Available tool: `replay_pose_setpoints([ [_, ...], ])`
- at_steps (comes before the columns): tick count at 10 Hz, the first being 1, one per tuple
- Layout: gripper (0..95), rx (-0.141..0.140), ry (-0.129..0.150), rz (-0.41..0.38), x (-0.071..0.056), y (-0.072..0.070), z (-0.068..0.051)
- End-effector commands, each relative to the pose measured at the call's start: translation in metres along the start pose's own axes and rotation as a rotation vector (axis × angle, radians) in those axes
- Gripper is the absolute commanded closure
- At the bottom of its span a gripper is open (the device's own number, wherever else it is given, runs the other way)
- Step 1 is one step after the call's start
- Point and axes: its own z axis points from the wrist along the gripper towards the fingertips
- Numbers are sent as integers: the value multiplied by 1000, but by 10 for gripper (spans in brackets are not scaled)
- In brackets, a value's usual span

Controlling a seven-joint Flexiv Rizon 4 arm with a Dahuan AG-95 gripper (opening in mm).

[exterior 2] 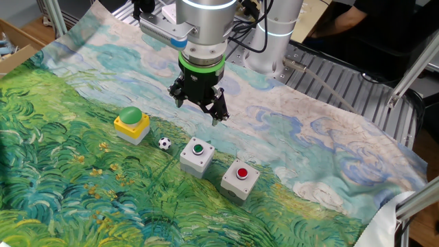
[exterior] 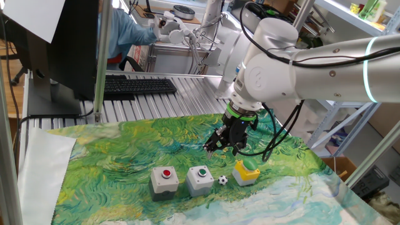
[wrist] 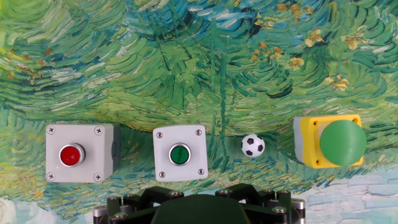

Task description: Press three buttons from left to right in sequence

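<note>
Three push-button boxes sit in a row on a tablecloth printed with green and blue painted brushstrokes. Nearest the hand camera, the dark gripper housing fills the bottom edge of its view at six o'clock; the ends of the spread fingers show there. Just beyond it lies the row. At nine o'clock in the hand view is the grey box with a red button, a square light-grey case with a screw in each corner and a small, round, glossy red cap ringed in silver. Beside it, near the centre, stands the grey box with a green button, the same case with a flat green cap. A tiny soccer-patterned ball rests on the cloth between that box and the yellow box with a green button at three o'clock, whose wide, domed mushroom cap overhangs its yellow top. Farther off, in the fixed views, the gripper hangs above the cloth behind the row, touching nothing; its dark fingers point down, spread wide apart. Beyond the cloth a black keyboard lies on the ribbed metal table.
</note>
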Motion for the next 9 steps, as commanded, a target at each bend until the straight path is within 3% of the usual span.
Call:
replay_pose_setpoints([
  [1,0,0,0,0,0,0,0],
  [2,950,28,-11,-90,0,0,0],
  [6,950,20,-10,-144,0,0,0],
  [9,950,22,-10,-141,0,0,0],
])
